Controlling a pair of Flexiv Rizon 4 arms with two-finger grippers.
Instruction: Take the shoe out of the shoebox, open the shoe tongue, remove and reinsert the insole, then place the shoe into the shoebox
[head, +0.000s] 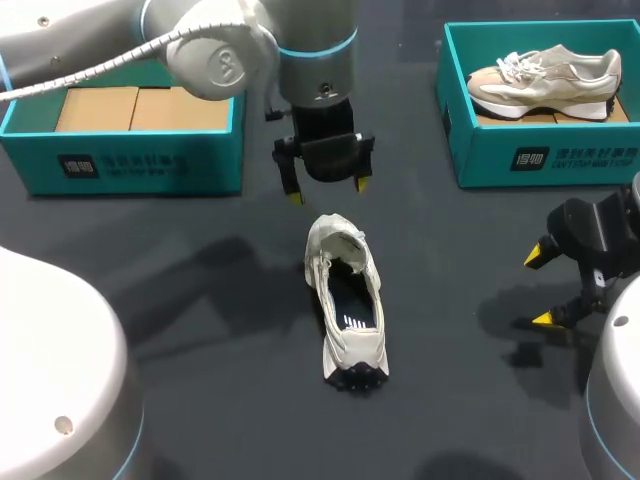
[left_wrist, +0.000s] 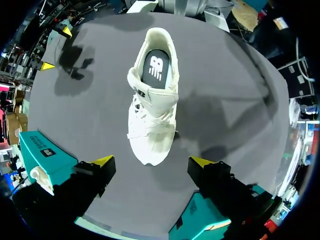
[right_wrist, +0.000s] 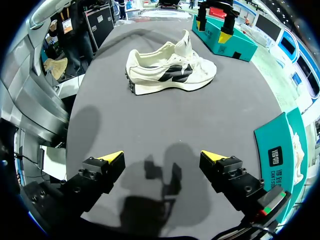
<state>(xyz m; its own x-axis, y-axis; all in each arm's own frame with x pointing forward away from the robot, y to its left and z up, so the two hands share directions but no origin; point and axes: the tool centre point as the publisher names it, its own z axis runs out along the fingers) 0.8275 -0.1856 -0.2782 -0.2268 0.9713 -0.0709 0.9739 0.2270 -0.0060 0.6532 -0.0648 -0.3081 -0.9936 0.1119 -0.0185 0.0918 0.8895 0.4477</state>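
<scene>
1 cream mesh running shoe (head: 345, 300), dark grey worktop (head: 200, 300): toe points at left hand (head: 328, 192), nearer, wide, empty. Right hand (head: 540, 288): wide, empty, well apart.

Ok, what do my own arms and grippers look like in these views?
Left arm: glossy silver-white rounded links, a teal ring at the wrist, a pale ribbed cable along it, and a round logo on the joint cap. Right arm: the same white shell with a teal band. Left gripper and right gripper are black and blocky, with yellow-tipped fingers.
</scene>
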